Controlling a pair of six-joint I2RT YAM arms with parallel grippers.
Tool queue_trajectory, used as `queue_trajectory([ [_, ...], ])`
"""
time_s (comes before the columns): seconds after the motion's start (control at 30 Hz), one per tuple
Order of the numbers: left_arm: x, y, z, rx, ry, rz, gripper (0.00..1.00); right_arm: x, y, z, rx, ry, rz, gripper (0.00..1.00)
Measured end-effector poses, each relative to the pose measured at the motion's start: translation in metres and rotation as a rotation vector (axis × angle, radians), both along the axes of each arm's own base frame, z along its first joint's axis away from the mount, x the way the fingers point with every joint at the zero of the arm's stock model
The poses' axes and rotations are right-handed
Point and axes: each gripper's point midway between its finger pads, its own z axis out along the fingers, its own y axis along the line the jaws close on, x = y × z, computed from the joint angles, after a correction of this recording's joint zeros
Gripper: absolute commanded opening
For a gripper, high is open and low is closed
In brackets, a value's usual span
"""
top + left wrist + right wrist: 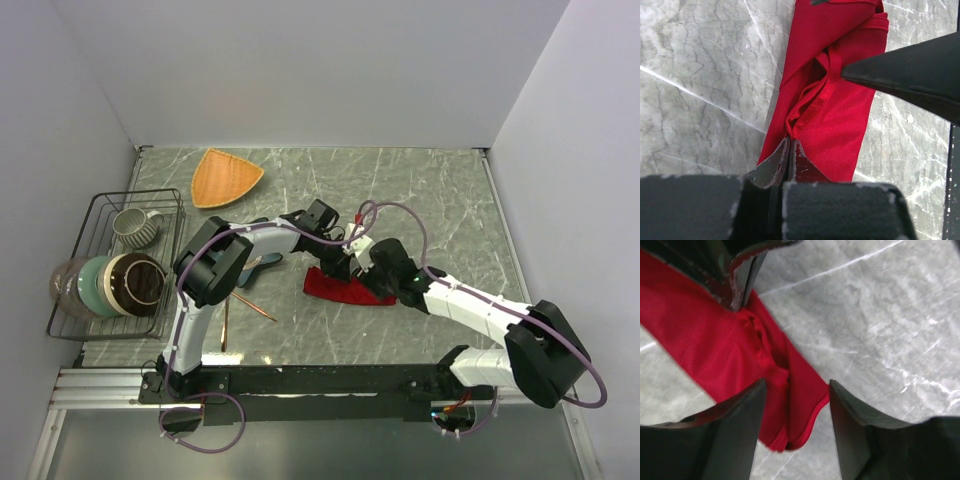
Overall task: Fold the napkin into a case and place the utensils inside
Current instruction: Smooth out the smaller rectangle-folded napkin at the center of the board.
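**While left jaws pinch the napkin [345, 288], right jaws stand open over its end**

Where the left wrist view looks down its own fingers, the left gripper [790, 150] is seen fully closed, with a raised fold of the red cloth caught between its tips. The napkin [840, 115] runs away from those tips as a long, narrow folded strip lying on the marble table [700, 100]. A creased ridge leads along it up to the pinch point.

The right gripper [796, 385] is parted and holds nothing. One finger [735, 425] hangs over the cloth. The other finger [855, 430] is over bare table just beside the napkin's rounded end, so that end lies in the gap between them. Whether either finger touches the cloth cannot be determined.

In the overhead view both grippers meet over the napkin near the table's centre, the left gripper [343, 256] at its far edge and the right gripper [366, 272] just beside it.

The utensils [252, 306] lie on the table to the left of the napkin, apart from both grippers.
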Motion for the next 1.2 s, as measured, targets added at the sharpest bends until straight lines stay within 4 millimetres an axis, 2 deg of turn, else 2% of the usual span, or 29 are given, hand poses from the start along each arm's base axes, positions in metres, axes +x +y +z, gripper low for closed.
queue_trajectory([
  [0.2,0.003,0.003,0.0,0.002,0.016,0.018,0.01,0.015,0.002,-0.002,-0.03,-0.065,-0.005,0.48],
  [0.37,0.004,0.005,-0.001,0.003,0.026,0.025,0.01,0.021,0.0,-0.003,-0.062,-0.1,-0.003,0.34],
  [0.67,0.004,0.005,-0.001,-0.005,0.017,0.011,0.01,0.001,-0.014,-0.027,-0.162,-0.026,0.065,0.33],
  [0.87,0.004,0.005,-0.001,-0.005,0.018,0.011,0.01,-0.004,-0.013,-0.028,-0.208,-0.029,0.118,0.16],
  [0.97,0.004,0.004,-0.001,-0.005,0.018,0.011,0.01,-0.004,-0.014,-0.028,-0.232,-0.039,0.124,0.03],
  [1.03,0.005,0.004,-0.001,-0.005,0.018,0.011,0.01,-0.003,-0.015,-0.028,-0.248,-0.044,0.121,0.07],
  [1.07,0.005,0.004,-0.001,-0.005,0.019,0.01,0.01,-0.003,-0.016,-0.029,-0.254,-0.045,0.12,0.17],
  [1.2,0.005,0.004,-0.001,-0.005,0.022,0.009,0.01,-0.004,-0.018,-0.027,-0.262,-0.049,0.116,0.29],
])
